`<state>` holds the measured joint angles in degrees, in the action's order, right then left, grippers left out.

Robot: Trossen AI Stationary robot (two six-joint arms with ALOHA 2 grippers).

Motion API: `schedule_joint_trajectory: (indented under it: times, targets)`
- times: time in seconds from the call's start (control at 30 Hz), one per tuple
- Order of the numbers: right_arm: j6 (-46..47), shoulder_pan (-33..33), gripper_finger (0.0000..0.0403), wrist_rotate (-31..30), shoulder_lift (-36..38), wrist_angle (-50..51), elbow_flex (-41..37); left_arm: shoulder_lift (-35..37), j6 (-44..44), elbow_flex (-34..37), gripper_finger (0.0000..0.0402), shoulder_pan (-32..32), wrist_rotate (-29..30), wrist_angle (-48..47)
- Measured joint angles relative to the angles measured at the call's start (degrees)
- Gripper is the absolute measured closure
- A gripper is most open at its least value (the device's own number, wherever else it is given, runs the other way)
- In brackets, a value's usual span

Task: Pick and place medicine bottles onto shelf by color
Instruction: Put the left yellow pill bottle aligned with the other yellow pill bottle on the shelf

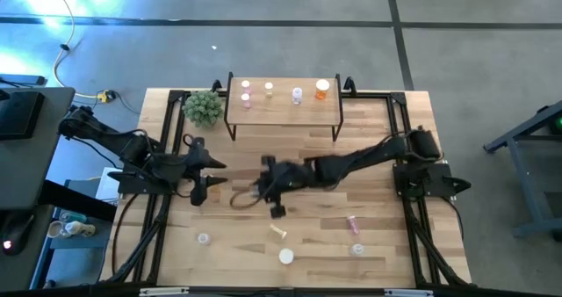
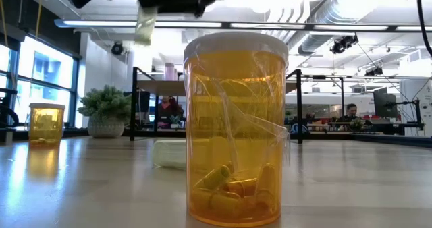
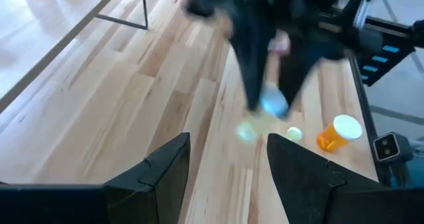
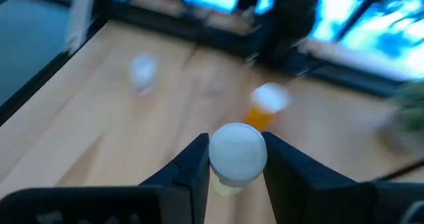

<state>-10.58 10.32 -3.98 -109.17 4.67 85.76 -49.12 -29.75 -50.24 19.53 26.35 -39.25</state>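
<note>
One white-capped bottle (image 4: 237, 154) stands upright between right jaws.

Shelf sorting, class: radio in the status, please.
Right end effector shut on white-capped pale bottle, mid-table. Left end effector open, waiting at left. Small light-wood shelf holds five bottles. Path looks unobstructed.

A robotics lab inside an open-plan office. Beyond the light-wood slatted table (image 2: 378, 181) run exposed silver ceiling ducts (image 2: 317, 19), strip lights and rows of desks with dark monitors (image 2: 385, 103). Seated people (image 2: 350, 110) work there.
</note>
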Motion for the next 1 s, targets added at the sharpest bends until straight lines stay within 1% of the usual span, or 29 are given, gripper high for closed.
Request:
schedule_joint_trajectory:
  times: [0.23, 0.37, 0.5, 0.6, 0.7, 0.8, 0.9, 1.0]
  targets:
    - [-1.5, -7.3, 0.0298, -6.5, 7.8, -1.1, 0.0, 0.3, 1.4, 0.0, 0.0209, 0.0, -0.1, 0.0]
    - [-1.2, -12.9, 0.0298, -10.9, 10.9, -5.8, 0.0, 0.3, 1.4, 0.0, 0.0209, 0.0, -0.2, 0.0]
    - [3.1, -18.9, 0.0299, -16.0, 12.5, -11.7, 0.0, 0.3, 1.4, 0.0, 0.0209, 0.0, -0.2, 0.0]
    - [7.4, -23.3, 0.0299, -16.2, 13.3, -13.4, 0.0, 0.3, 1.4, 0.0, 0.0209, 0.0, -0.2, 0.0]
    - [11.4, -26.9, 0.0299, -16.0, 13.3, -10.6, 1.7, 0.3, 1.4, 0.0, 0.0209, 0.0, -0.2, 0.0]
    - [14.5, -29.5, 0.0299, -14.6, 12.7, -5.4, 5.4, 0.3, 1.4, 0.0, 0.0209, 0.0, -0.2, 0.0]
    - [17.2, -30.9, 0.0299, -12.3, 11.7, 2.4, 9.7, 0.3, 1.4, 0.0, 0.0209, 0.0, -0.2, -0.3]
    - [18.0, -31.3, 0.0299, -10.9, 10.6, 7.6, 11.5, 0.3, 1.4, 0.0, 0.0209, 0.0, -0.2, -0.8]
